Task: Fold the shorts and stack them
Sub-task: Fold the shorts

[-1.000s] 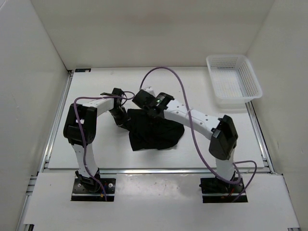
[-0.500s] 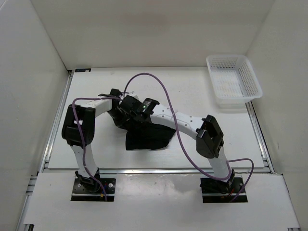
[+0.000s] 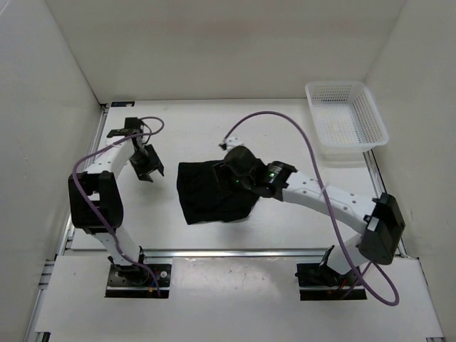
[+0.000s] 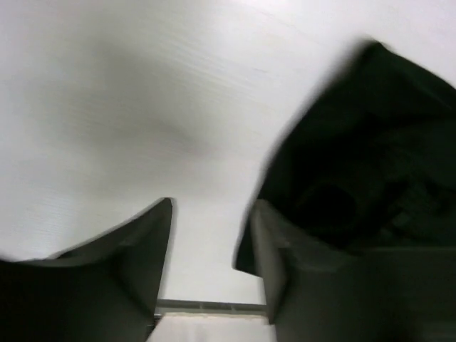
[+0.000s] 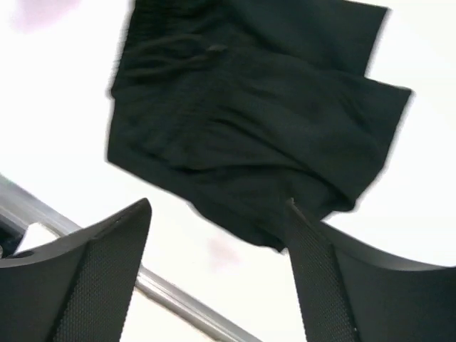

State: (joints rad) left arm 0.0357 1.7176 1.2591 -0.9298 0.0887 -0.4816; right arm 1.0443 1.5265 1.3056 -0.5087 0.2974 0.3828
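The black shorts (image 3: pixel 210 194) lie folded in a rough bundle on the white table, a little left of centre. My left gripper (image 3: pixel 148 168) hangs to their left, apart from the cloth, its jaws open over bare table. In the left wrist view the shorts (image 4: pixel 356 149) fill the upper right, beyond the gripper (image 4: pixel 211 239), which holds nothing. My right gripper (image 3: pixel 226 171) hovers over the upper right part of the shorts. Seen from the right wrist, the shorts (image 5: pixel 249 114) lie below, and the gripper (image 5: pixel 217 224) stands wide open and holds nothing.
A white mesh basket (image 3: pixel 347 118) sits at the back right corner of the table. A metal rail (image 3: pixel 228 251) runs along the table's front edge. White walls close the table in on the left, back and right. Purple cables loop above both arms.
Both grippers have opened and let go of the shorts. The left arm has swung away to the left and the right gripper is still over the shorts. The shorts stay on the table.
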